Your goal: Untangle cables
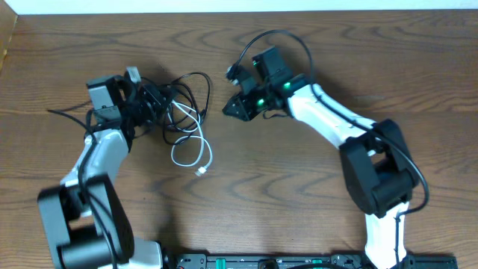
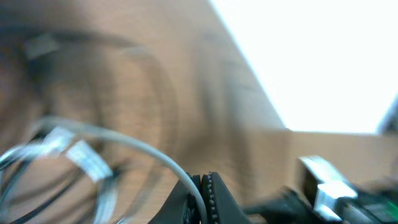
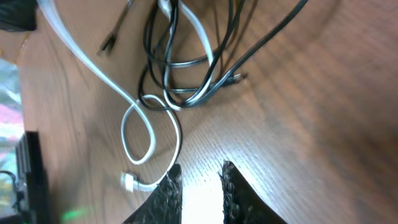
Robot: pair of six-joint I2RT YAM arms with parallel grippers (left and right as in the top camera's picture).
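Observation:
The cables lie tangled on the wooden table left of centre. The black cable (image 1: 193,88) forms several loops, and the white cable (image 1: 196,146) curls below them to a plug end (image 1: 202,172). My left gripper (image 1: 159,101) is above the tangle, at its left side. In the blurred left wrist view, the left gripper (image 2: 203,177) is shut on the white cable (image 2: 155,155). My right gripper (image 1: 228,110) hovers just right of the tangle. In its wrist view, the right gripper (image 3: 199,169) stands open over bare wood with nothing between its fingers. The white cable (image 3: 138,102) and its plug (image 3: 129,182) lie beside the left fingertip (image 3: 173,180), below the black cable (image 3: 150,56).
The right arm's own thick black wire (image 1: 276,33) arcs above its wrist. The table's far edge (image 1: 239,12) runs along the top, and its left corner (image 1: 7,45) is near my left arm. The arms' base rail (image 1: 299,261) lies along the near edge.

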